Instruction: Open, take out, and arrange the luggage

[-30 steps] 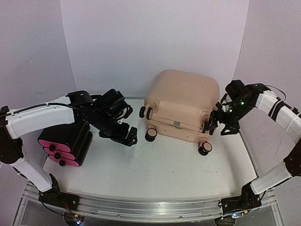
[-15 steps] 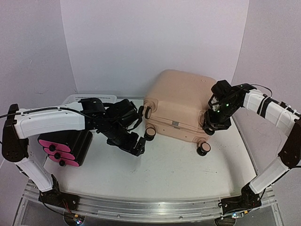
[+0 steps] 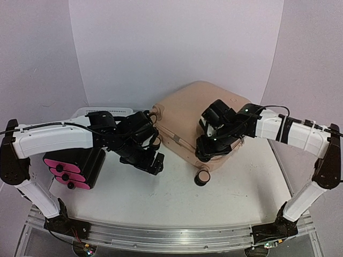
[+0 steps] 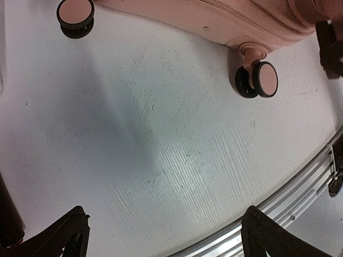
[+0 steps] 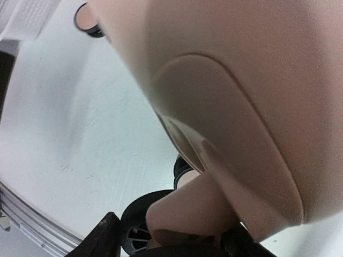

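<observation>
The luggage [image 3: 187,110], a beige-pink hard-shell suitcase, lies closed on the white table, turned at an angle with one wheel [image 3: 202,178] pointing at the front. My right gripper [image 3: 207,152] is at its near corner. In the right wrist view its fingers [image 5: 109,231] straddle the beige wheel mount [image 5: 187,209] under the shell [image 5: 257,80], closed on it. My left gripper [image 3: 152,161] hovers open and empty left of the suitcase. The left wrist view shows bare table between its fingertips [image 4: 72,230], with the suitcase edge [image 4: 225,16] and two wheels [image 4: 262,79] beyond.
A black box with pink drawer fronts [image 3: 72,168] stands at the left under my left arm. A white mesh basket [image 3: 102,111] sits behind it, also in the right wrist view [image 5: 24,16]. An aluminium rail [image 3: 161,235] runs along the table's front edge.
The right gripper took hold at the suitcase's near right wheel and swung that corner leftward, turning the suitcase. The left gripper moved in towards the suitcase, then held about still.
</observation>
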Robot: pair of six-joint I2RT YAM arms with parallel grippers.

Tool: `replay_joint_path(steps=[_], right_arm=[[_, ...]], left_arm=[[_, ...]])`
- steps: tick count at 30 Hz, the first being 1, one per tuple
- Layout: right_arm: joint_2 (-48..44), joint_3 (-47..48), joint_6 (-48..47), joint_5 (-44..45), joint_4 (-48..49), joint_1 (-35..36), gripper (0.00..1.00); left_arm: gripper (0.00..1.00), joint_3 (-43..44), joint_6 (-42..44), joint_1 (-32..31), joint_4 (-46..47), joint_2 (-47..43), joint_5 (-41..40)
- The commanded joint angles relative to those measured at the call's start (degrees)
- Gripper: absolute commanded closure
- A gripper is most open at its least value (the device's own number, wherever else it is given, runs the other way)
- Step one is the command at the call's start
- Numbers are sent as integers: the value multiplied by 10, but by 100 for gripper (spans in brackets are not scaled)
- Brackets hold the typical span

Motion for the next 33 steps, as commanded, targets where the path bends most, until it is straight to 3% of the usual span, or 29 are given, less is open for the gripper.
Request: replay_joint_path(steps=[1,8,11,13,19,24,33], right_arm=[[13,51,5,-110,8,58,43],[-91,67,-65,-24,-44,58,3],[-145,65,-101,43,-66,35,2],[-167,58,-107,27,-78,-32,2],[-168,23,-92,-162,-78,-291,2],[-112,23,-20,-346,6,-472,2],[79,245,-31,-320,36,-554,2]], left_arm=[[1,-10,-21,-1,27,-43,-24],[1,-51,-35,-1,68,-110,-42],[0,-61,-30,-1,88,-128,-32],[1,-57,-24,0,96,-126,-15],[1,4,1,-1,111,-64,50],[1,95,23,-2,118,30,98],[0,205,50,-2,120,146,110]])
